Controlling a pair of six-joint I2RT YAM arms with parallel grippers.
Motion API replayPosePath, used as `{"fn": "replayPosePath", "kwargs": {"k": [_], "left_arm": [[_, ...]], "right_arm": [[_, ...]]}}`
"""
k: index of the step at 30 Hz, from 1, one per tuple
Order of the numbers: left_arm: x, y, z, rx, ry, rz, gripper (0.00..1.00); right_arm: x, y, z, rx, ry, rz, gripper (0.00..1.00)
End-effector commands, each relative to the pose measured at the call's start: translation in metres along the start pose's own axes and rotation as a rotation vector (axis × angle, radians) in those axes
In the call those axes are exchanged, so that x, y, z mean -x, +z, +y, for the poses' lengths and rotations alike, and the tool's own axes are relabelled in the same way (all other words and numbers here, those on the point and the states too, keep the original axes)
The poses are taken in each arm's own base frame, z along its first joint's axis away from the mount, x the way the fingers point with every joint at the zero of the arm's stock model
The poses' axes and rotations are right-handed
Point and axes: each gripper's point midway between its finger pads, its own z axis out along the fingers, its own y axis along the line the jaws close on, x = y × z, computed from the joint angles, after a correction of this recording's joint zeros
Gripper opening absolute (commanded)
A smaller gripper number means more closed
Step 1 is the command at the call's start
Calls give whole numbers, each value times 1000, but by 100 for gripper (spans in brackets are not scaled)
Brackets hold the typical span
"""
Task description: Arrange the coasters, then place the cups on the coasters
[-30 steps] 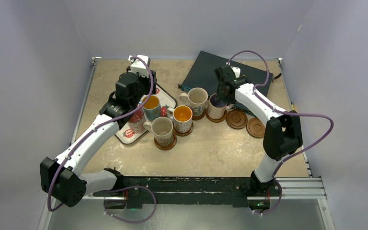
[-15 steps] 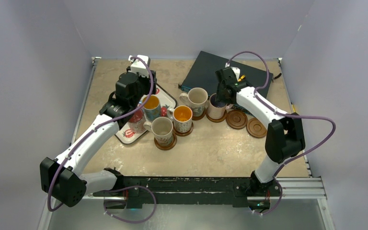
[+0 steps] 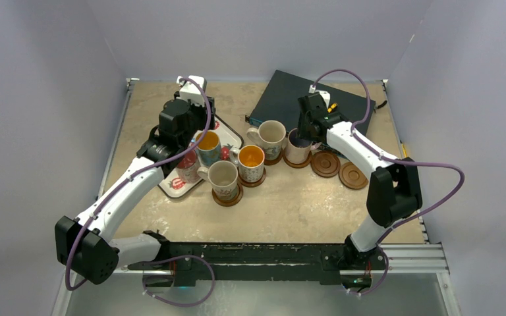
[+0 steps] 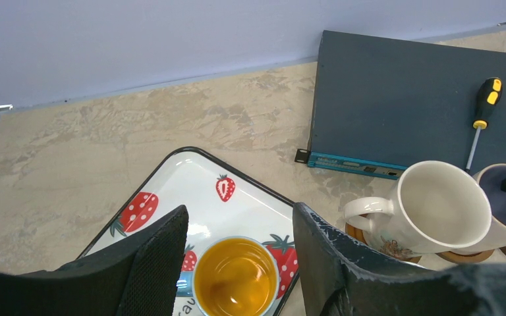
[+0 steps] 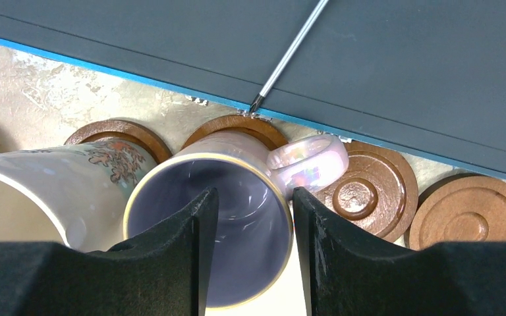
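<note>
Currently, right gripper parted over pink cup — cup on coaster

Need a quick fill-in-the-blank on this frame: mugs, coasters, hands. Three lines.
1. The number of coasters with no mug on them is ____.
2. The orange-lined mug below the left hand stands on the strawberry ____.
3. One finger of the right hand is inside the pink mug, whose interior is ____.

Missing words: two; tray; purple.
</note>
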Motion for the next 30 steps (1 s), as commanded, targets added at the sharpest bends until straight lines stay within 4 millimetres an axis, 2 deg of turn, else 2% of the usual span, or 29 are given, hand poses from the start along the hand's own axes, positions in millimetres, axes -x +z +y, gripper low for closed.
{"fn": "replayPosePath", "kwargs": {"k": [1,6,8,15,18,22,24,28,30], "left_arm": [[15,-4,-3,-18,-11,-53,56],[12,-2,-5,-27,-16,-47,56],[10,-1,-6,-31,-19,-41,56],[6,3,-11,-48,-40,-26,57],[-4,3,-9,-38,-46,9,57],[-24,-7,6,6,-103,101,58],[-27,-16,17,34,-142,127,60],[-32,-26,44,79,-221,180,65],[-44,-27,62,95,-277,236,65]], "right_arm": [[14,-12,4,44,9,-50,49],[20,-25,1,50,25,-72,52],[24,-33,0,59,34,-91,58],[33,-72,-1,144,59,-155,70],[37,-91,-3,179,66,-193,75],[47,-117,-9,214,37,-269,79],[51,-128,-10,238,25,-307,81],[57,-145,-9,293,14,-385,85],[58,-151,-6,328,12,-405,87]]}}
